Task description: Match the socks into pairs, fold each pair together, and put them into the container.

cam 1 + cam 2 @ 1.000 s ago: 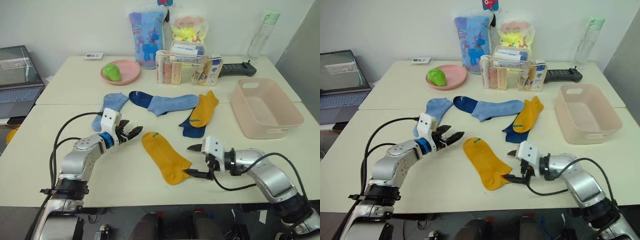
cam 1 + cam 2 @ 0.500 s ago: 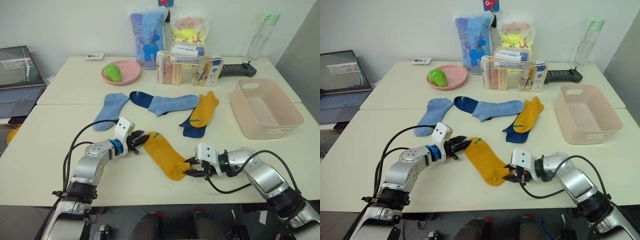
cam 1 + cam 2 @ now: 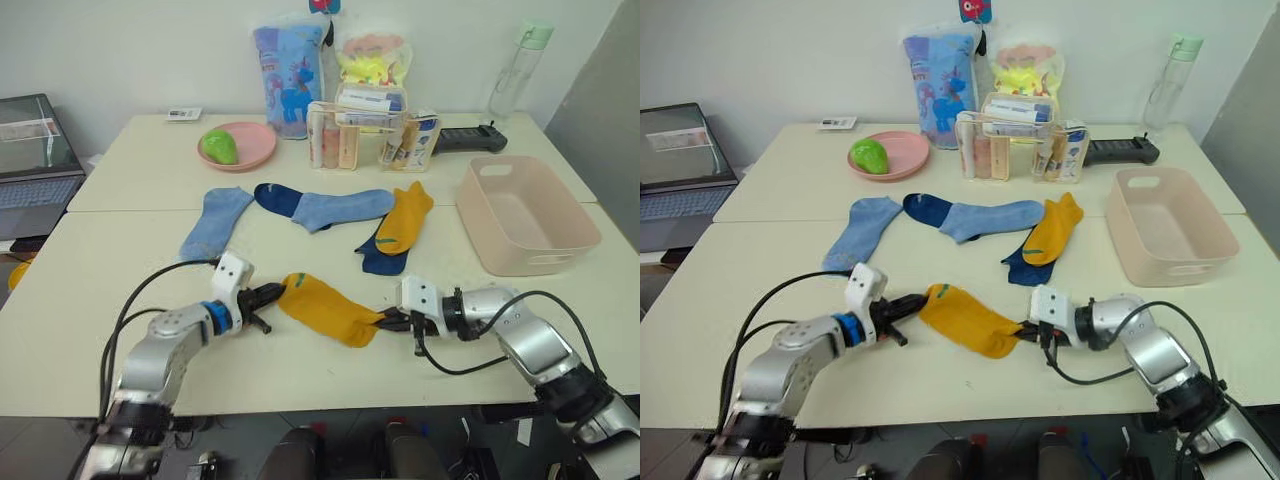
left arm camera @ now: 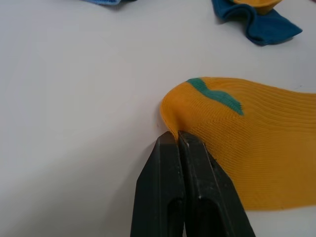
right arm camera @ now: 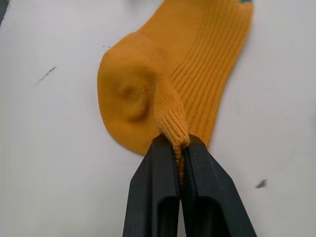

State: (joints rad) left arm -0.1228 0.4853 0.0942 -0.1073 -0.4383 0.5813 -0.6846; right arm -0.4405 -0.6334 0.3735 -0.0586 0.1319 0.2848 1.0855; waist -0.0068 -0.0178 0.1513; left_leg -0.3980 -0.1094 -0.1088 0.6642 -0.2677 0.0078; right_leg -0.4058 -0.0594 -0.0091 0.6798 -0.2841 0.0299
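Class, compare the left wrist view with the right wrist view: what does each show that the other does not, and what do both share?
Left wrist view alone: the left gripper pinching the edge of the mustard sock close to its teal mark, with a navy sock lying beyond.

Right wrist view alone: the right gripper pinching a raised fold at the sock's rounded, bunched end, plus dark scuffs on the table.

Both: the same mustard sock, gripped by shut black fingers, on the pale table.

The dark navy knit sock (image 3: 381,256) right of centre lies mostly hidden under a mustard-yellow knit sock (image 3: 404,216). At the left edge, the grey open laptop (image 3: 30,160) is cut off. The clear plastic organiser's (image 3: 365,138) toiletry labels are too small to read.
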